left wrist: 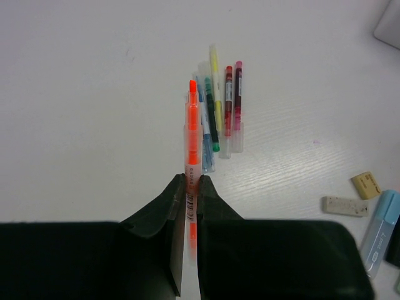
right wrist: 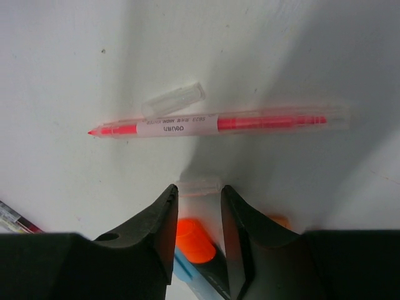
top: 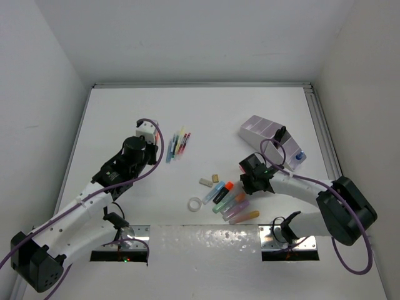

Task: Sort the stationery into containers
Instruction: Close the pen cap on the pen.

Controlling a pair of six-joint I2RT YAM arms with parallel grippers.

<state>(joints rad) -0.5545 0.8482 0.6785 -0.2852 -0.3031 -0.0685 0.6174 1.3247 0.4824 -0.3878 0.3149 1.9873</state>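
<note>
Left wrist: my left claw (left wrist: 192,182) is clamped on an orange pen (left wrist: 192,134), pinched low on the barrel so its tip points ahead toward the row of pens (left wrist: 219,106) lying side by side on the table (left wrist: 75,112).

Right wrist: my right claw (right wrist: 199,194) hangs with jaws part-way apart over an orange-capped highlighter (right wrist: 195,239). A clear cap (right wrist: 199,185) sits across the tips, and I cannot tell whether I pinch it. A pink pen (right wrist: 219,123) lies just beyond.

From above: the organizer (top: 256,129) stands far right, near my right claw and well apart from my left, so I judge the orange pen has a long carry.
</note>
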